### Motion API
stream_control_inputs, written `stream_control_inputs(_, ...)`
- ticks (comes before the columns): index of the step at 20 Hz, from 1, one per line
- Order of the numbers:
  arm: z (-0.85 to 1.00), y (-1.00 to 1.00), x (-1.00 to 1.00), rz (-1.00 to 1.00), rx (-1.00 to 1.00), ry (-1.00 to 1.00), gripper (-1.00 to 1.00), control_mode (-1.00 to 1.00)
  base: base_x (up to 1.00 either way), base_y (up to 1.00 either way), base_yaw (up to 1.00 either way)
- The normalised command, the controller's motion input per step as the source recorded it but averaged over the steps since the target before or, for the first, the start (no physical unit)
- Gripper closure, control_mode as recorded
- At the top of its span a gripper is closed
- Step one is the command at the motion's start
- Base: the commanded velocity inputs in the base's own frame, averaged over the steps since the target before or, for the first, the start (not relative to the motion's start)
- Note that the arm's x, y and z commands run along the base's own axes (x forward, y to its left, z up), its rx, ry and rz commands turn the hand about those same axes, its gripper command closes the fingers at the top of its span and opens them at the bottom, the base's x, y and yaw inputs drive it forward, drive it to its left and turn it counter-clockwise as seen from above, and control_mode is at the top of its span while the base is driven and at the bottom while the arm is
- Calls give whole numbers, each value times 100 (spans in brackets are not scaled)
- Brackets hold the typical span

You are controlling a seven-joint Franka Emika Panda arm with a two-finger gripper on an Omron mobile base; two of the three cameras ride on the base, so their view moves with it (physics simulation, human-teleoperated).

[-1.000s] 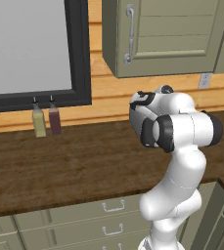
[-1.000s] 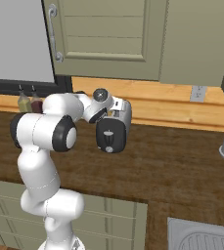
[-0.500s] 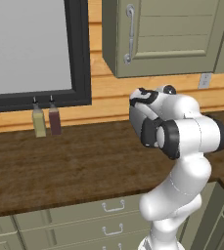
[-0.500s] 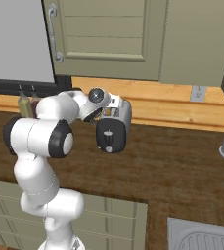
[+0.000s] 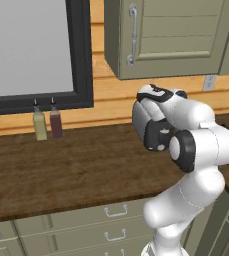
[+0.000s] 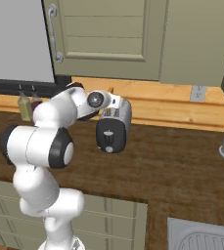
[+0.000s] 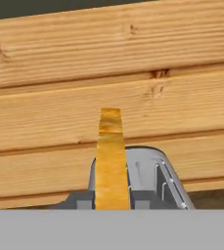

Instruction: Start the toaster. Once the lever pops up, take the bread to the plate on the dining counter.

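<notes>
Bread [image 7: 111,161], a thin tan-golden slice seen edge-on, stands upright above the grey top of the toaster [image 7: 147,183] in the hand view, against the wood-plank wall [image 7: 108,73] behind. In the right base view a small tan tip of the bread [image 6: 110,90] shows at the hand, just over the toaster [image 6: 114,128], a silver body with a dark front that sits on the dark wood counter [image 6: 172,166] near the plank wall. The gripper [image 6: 109,100] hangs directly above the toaster's top; its fingers are pressed nearly together, and they appear to pinch the slice, though the contact itself is hidden. Two bottles [image 5: 47,123], one pale green and one dark red, stand side by side at the back of the counter [image 5: 76,165] below a dark-framed window [image 5: 36,50]. A grey-green wall cabinet [image 5: 171,35] hangs above.
</notes>
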Motion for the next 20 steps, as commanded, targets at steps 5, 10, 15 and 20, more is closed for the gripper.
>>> stream_control_inputs(5,0,-23,-56,0,3,-11,100,-100,0,0,0)
stream_control_inputs(10,29,-7,-80,0,0,-6,100,-100,0,0,0)
stream_control_inputs(15,36,0,-66,0,0,0,100,-100,0,0,0)
stream_control_inputs(20,43,-2,-45,0,0,0,100,-100,0,0,0)
